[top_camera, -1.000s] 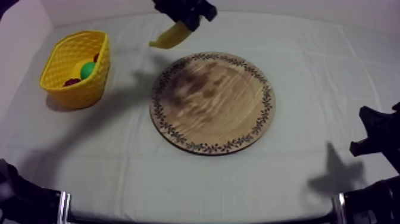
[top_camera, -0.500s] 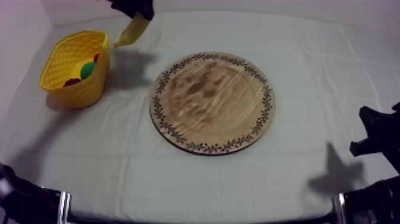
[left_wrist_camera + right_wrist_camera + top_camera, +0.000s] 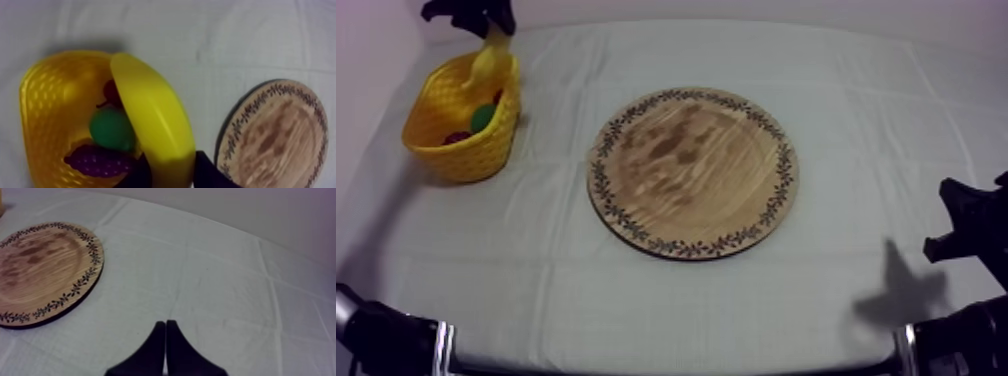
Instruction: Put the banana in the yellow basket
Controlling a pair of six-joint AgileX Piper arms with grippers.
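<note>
yellow and smooth-skinned, the banana (image 3: 150, 115) is being gripped at one end by the left end effector (image 3: 484, 20), whose two black fingers are closed round it. it is hanging tip-down over the far right rim of the yellow basket (image 3: 446, 150), which is standing at the far left of the tabletop (image 3: 856, 120).

the step in hand is judged to be the drop. it would be done best if the banana were first carried a little further left, so that its whole length is over the opening and not the rim. it should then be lowered before the fingers are opened. the curved, glossy body is likely to be slippery and could tip out over the wall if it is released too high.

the basket is looking like a moulded plastic lattice, and a round green fruit (image 3: 111, 129), a knobbly purple bunch of grapes (image 3: 97, 161) and a small red fruit (image 3: 111, 92) are lying inside. the wooden board (image 3: 691, 172) is lying flat and bare at the middle, round, grained, with a leafy rim. the right end effector (image 3: 165, 333) is resting at the near right, its fingers pressed together on nothing.
</note>
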